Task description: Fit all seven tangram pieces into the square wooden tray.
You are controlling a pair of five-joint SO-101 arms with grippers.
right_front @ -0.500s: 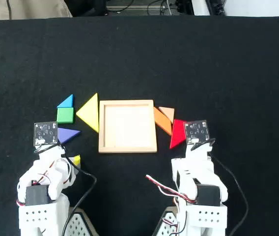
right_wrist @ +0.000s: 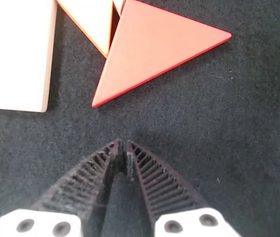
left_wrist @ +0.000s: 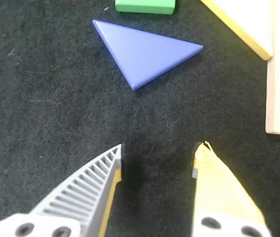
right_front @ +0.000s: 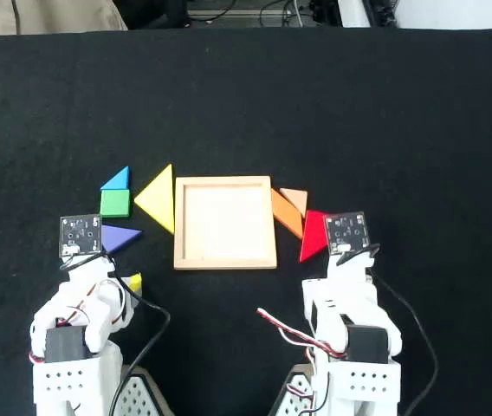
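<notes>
I see no change, both arms idle. Left gripper (left_wrist: 157, 148) jaws apart near the flat blue triangle piece (left_wrist: 145, 52), 9 o'clock of the square wooden tray (right_front: 225, 263). Right gripper (right_wrist: 122, 144) jaws together. Tray empty, task unstarted.

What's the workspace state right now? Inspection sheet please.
Surface: black cloth table, flat.
Job's things: square wooden tray empty; light-blue triangle, green square, large yellow triangle, violet-blue triangle on the left arm's side; peach triangle, orange parallelogram, red triangle on the right arm's.
Clutter: nothing seen.
Grippers: left gripper open, near violet-blue triangle; right gripper shut, near red triangle.
Cables: red-white wires at right arm; black cable by left arm.
Surroundings: dark cables beyond far edge.
</notes>
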